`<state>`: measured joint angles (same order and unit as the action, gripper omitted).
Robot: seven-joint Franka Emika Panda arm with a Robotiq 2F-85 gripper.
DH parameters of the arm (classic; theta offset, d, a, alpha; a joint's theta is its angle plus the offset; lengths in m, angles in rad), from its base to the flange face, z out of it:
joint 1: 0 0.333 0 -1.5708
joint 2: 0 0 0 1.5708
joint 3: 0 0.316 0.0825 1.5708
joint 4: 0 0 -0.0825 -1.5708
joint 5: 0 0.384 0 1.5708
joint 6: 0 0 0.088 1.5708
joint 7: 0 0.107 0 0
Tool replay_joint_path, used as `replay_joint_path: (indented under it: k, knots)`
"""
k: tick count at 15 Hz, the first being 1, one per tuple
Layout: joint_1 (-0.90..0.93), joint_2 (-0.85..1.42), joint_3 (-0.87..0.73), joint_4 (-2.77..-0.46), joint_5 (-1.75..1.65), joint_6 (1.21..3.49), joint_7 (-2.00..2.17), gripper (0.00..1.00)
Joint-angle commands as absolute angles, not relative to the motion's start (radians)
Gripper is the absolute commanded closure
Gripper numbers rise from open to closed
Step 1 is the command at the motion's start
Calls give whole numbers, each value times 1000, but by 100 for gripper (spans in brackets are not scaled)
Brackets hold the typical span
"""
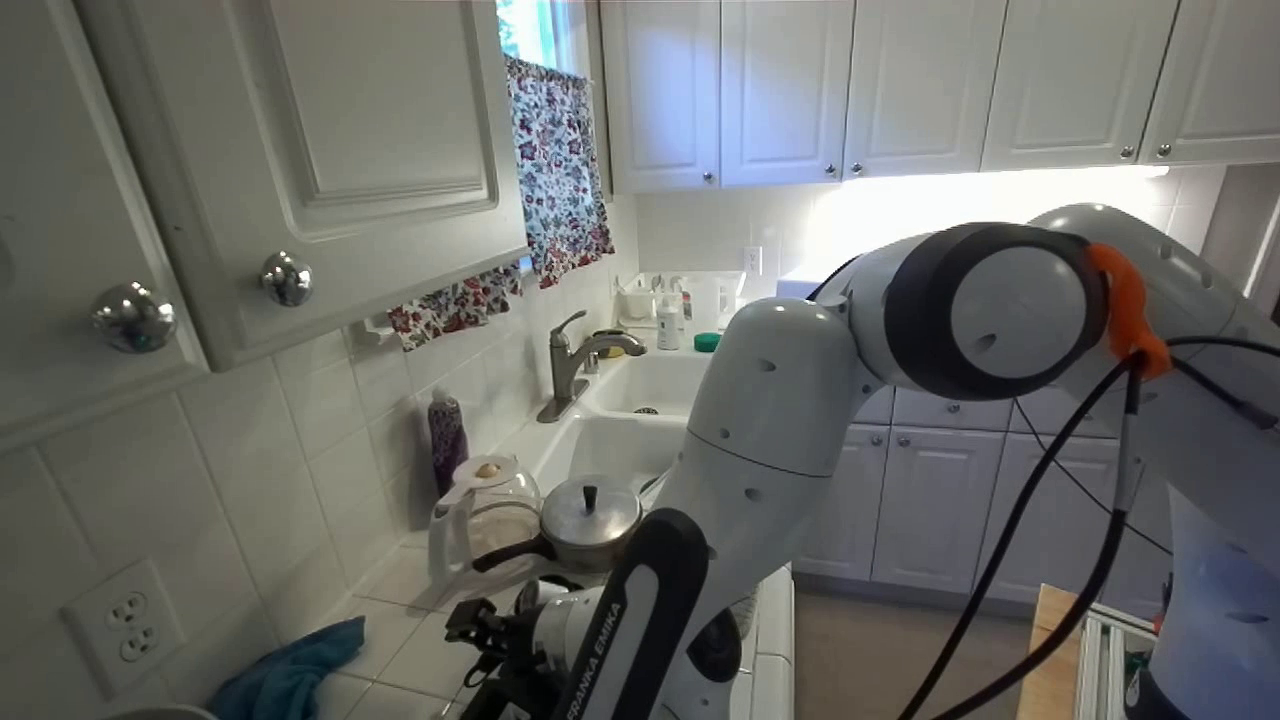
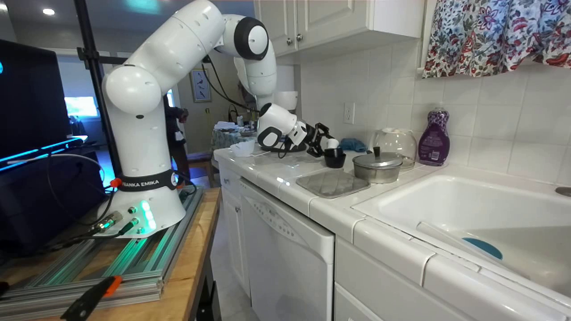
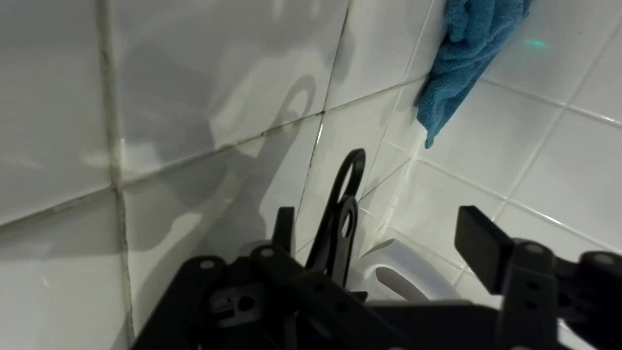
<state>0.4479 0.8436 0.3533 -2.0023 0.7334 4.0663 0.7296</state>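
My gripper (image 3: 381, 238) is open. In the wrist view two black handles with looped ends (image 3: 342, 233) show between the fingers, nearer the left finger; whether they touch it I cannot tell. A white handle-like piece (image 3: 413, 267) lies below, partly hidden. In both exterior views the gripper (image 1: 478, 625) (image 2: 320, 139) is low over the counter. A black cup (image 2: 334, 159) with a small white thing (image 2: 333, 143) above it is right beside the gripper. A lidded metal pot (image 1: 590, 525) (image 2: 378, 167) and a glass carafe (image 1: 500, 510) (image 2: 397, 142) stand close by.
A blue cloth (image 1: 290, 670) (image 3: 457, 73) lies against the tiled wall (image 3: 194, 121). A purple soap bottle (image 1: 447, 435) (image 2: 434, 138) stands by the wall. A grey mat (image 2: 332, 183) lies beside the pot and the white sink (image 2: 490, 191) beyond it. Upper cabinets (image 1: 360, 120) overhang the counter.
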Motion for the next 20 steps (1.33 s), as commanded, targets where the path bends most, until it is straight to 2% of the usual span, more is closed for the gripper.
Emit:
replay_joint_path:
  k: [1,2,4,7,10,11,20]
  knots:
    - [427,880,371,-1955,700,4056,719,30]
    - [424,883,371,-1953,696,4055,720,44]
    - [422,890,372,-1945,693,4054,720,44]
    - [419,896,372,-1940,692,4053,720,77]
    - [417,902,373,-1936,689,4052,718,98]
    - [416,904,373,-1936,688,4053,718,100]
    - [423,905,386,-1946,682,4066,721,100]
